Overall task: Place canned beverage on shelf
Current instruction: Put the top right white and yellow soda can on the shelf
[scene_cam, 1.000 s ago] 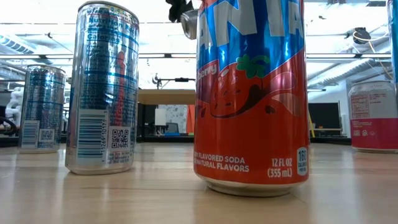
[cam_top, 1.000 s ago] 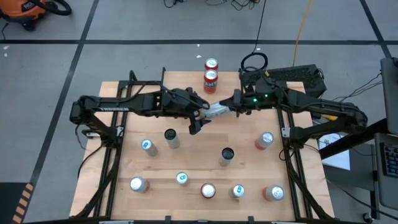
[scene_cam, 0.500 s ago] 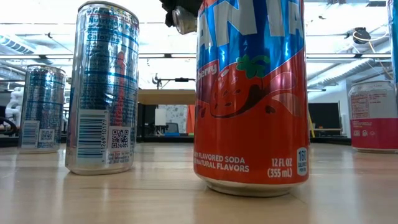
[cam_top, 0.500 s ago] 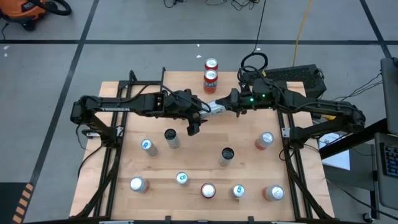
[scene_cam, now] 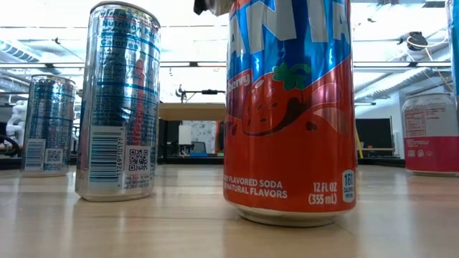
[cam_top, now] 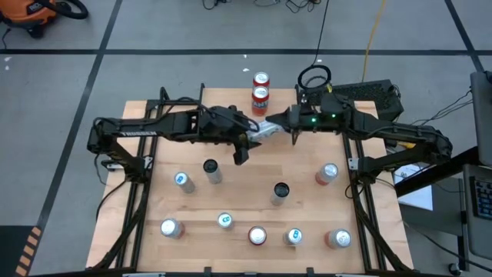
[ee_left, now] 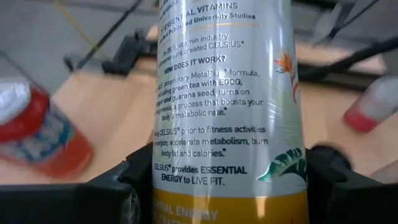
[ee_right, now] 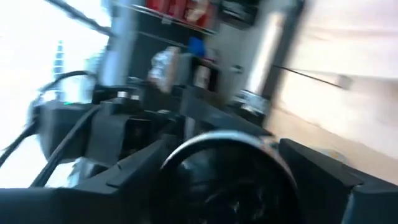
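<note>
A white can [cam_top: 264, 129] with small print [ee_left: 217, 106] lies level in the air over the table's far middle, between my two arms. My left gripper [cam_top: 247, 137] comes from the table's left and is shut on the can's yellow-banded end. My right gripper [cam_top: 284, 123] stands at the can's other end, whose round rim [ee_right: 224, 168] fills the right wrist view. The shelf [scene_cam: 192, 111] shows in the low view as a light board on dark legs, far back. Two red cans [cam_top: 260, 88] stand at the table's far edge. My left gripper pinches the can's side wall [ee_left: 186, 186] near its yellow-banded end between its two fingers [ee_left: 124, 196]. The fingers come slanting down from the table's left and lie along the can. The can is lifted clear of the table and reaches away toward my right arm.
Several cans stand on the table: a red strawberry soda can [scene_cam: 290, 107] and a silver-blue one [scene_cam: 118, 100] close to the low camera, others at mid-table [cam_top: 211, 171] [cam_top: 280, 192] [cam_top: 327, 173] and in a near row [cam_top: 257, 235]. A black box [cam_top: 369, 92] sits far right.
My left gripper and the white can have gone up a little. In the low view the can's end and the dark fingers have risen almost out of the picture's top. The can stays level between the two arms.
</note>
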You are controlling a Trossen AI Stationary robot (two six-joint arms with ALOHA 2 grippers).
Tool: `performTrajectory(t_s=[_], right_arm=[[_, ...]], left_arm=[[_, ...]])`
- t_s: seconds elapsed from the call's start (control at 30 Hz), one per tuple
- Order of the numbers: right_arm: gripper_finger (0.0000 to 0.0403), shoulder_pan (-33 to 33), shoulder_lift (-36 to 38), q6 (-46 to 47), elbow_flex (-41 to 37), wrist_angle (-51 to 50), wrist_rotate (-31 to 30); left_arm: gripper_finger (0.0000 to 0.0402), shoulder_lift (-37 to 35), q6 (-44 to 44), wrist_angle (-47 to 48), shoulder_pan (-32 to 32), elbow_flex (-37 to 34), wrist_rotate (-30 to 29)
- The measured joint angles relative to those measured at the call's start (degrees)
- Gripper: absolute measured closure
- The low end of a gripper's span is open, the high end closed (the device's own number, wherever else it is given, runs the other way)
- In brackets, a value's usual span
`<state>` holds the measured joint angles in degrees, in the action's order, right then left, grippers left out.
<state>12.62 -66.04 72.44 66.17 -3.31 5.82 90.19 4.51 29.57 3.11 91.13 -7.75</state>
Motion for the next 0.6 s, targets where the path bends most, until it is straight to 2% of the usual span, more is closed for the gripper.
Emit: performTrajectory(t_s=[0.2, 0.47, 0.6], right_arm=[[0.0095, 0.6, -0.1, -5.8, 0.0, 18.2, -0.1], [0.0095, 0.9, 0.0, -17.4, 0.0, 31.9, -4.3], [0.0095, 0.8, 0.0, -23.8, 0.0, 38.1, -4.8]], left_arm=[[0.0153, -0.2, -0.4, -0.1, 0.0, 6.2, -0.4], [0.0152, 0.0, 0.1, -1.2, 0.0, 13.2, -0.4], [0.0152, 0.0, 4.2, -3.3, 0.0, 15.9, -0.6]])
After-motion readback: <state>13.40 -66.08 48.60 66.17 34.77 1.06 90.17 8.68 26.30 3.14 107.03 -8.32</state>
